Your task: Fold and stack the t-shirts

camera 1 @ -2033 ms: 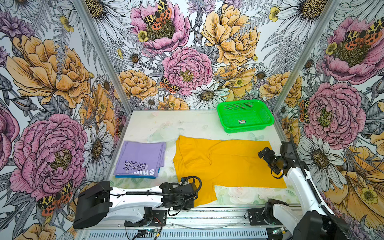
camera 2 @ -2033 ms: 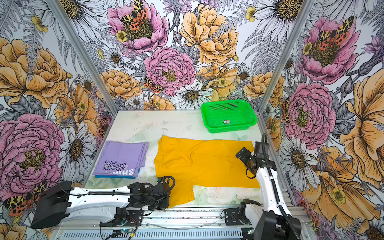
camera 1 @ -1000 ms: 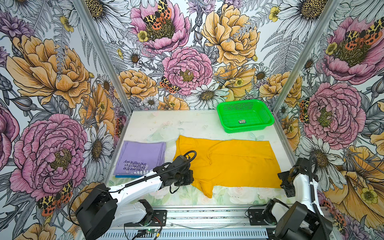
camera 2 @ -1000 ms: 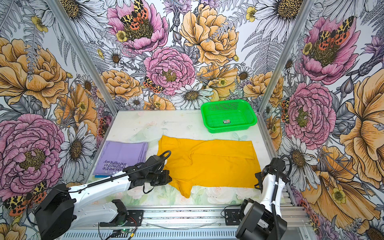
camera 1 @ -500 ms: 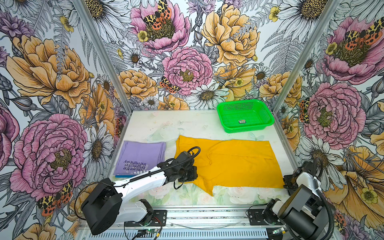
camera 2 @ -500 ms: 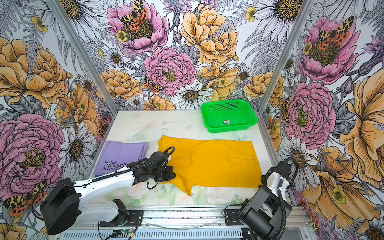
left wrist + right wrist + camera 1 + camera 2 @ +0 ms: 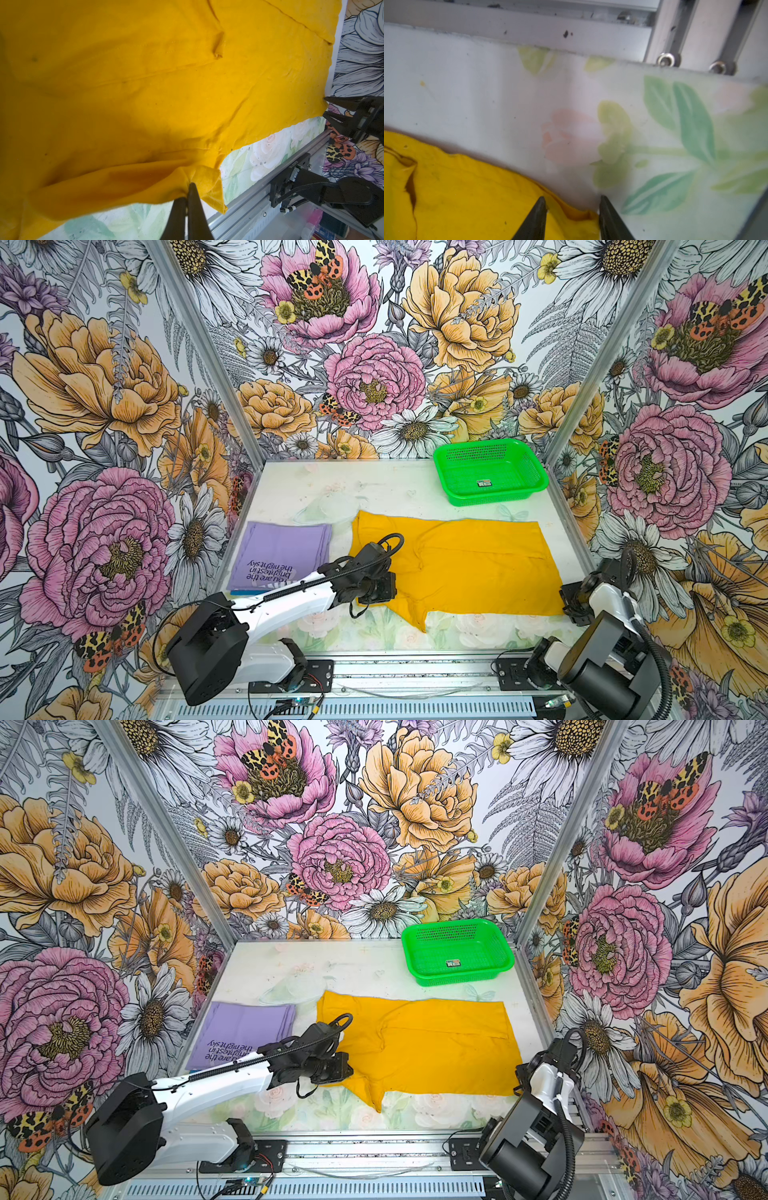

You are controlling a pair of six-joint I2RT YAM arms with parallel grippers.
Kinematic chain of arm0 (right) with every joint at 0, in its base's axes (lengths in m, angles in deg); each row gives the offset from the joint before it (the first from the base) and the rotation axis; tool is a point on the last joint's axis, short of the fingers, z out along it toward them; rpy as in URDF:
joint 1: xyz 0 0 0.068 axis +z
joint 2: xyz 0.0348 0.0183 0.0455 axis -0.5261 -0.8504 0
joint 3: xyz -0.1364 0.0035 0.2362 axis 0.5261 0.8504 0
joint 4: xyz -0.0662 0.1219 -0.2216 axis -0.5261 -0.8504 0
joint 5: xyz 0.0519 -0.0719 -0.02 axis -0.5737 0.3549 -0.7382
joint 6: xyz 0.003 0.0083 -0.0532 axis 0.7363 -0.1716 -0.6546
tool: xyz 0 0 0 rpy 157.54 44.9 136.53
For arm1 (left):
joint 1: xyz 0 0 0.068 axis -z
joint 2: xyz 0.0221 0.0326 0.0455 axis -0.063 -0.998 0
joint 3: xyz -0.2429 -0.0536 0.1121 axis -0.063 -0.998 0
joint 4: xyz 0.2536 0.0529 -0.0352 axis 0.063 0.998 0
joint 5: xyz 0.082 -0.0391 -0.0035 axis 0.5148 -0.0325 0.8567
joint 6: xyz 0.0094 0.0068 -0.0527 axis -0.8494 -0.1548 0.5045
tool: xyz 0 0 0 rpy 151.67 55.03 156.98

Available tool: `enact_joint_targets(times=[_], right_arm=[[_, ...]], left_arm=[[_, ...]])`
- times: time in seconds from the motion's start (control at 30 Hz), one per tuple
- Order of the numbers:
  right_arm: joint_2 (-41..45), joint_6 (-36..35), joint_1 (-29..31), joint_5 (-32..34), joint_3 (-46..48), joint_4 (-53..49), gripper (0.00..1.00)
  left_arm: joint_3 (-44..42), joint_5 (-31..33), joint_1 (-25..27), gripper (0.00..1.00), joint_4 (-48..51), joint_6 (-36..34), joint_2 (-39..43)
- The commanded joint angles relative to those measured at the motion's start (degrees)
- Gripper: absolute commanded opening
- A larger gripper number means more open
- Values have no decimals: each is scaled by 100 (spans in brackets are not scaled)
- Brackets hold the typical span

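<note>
A mustard-yellow t-shirt (image 7: 465,568) (image 7: 432,1048) lies spread across the middle of the table. My left gripper (image 7: 376,593) (image 7: 332,1071) (image 7: 188,187) is shut on a bunched fold at the shirt's near left edge, holding it just off the table. My right gripper (image 7: 571,605) (image 7: 519,1081) (image 7: 571,198) sits low at the shirt's near right corner, jaws apart, with that corner lying between them. To the left lies a folded lavender t-shirt (image 7: 282,551) (image 7: 245,1027) with dark text. A blue edge (image 7: 249,592) peeks out under it.
A green mesh basket (image 7: 490,497) (image 7: 457,979) stands at the back right, close to the wall. The metal rail (image 7: 259,199) runs along the table's front edge, just beyond the yellow shirt's hanging point. Floral walls close in the table on three sides.
My left gripper carried the yellow cloth away from the front edge, toward the shirt's middle. My right arm dropped from the shirt's right edge to its near right corner, and its jaws narrowed.
</note>
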Motion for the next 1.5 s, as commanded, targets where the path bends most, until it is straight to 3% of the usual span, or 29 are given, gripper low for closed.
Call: enact_joint_targets(times=[0.0, 0.1, 0.17, 0.2, 0.27, 0.57, 0.87, 1.07, 1.23, 1.47], right_arm=[[149, 215, 158, -119, 221, -102, 39], [137, 272, 316, 16, 200, -132, 27], [75, 295, 323, 25, 165, -150, 7], [28, 298, 327, 1, 146, -150, 2], [-50, 290, 328, -94, 111, -150, 0], [249, -238, 354, -436, -343, -150, 0], [-1046, -1393, 497, -1168, -1656, -145, 0], [-1965, -1413, 717, -1669, -2161, -81, 0], [-2075, -1272, 1047, -1404, -2541, -36, 0], [-2662, -1139, 1067, -1326, -3029, -2, 0]], left_arm=[[120, 148, -7, 0, -87, -27, 34], [46, 167, -31, 0, -96, -27, 109], [-14, 183, -52, 0, -100, -27, 191], [-35, 181, -70, 0, -100, -27, 227], [-105, 168, -109, 0, -94, -29, 360], [153, -113, -857, 0, 147, -550, 868], [1010, -257, -1646, 0, 76, -1266, 316], [1439, -480, -2033, 0, -86, -1601, -69], [1642, -750, -2321, 0, -362, -1745, -366], [2071, -1055, -2592, 0, -625, -1979, -1142]])
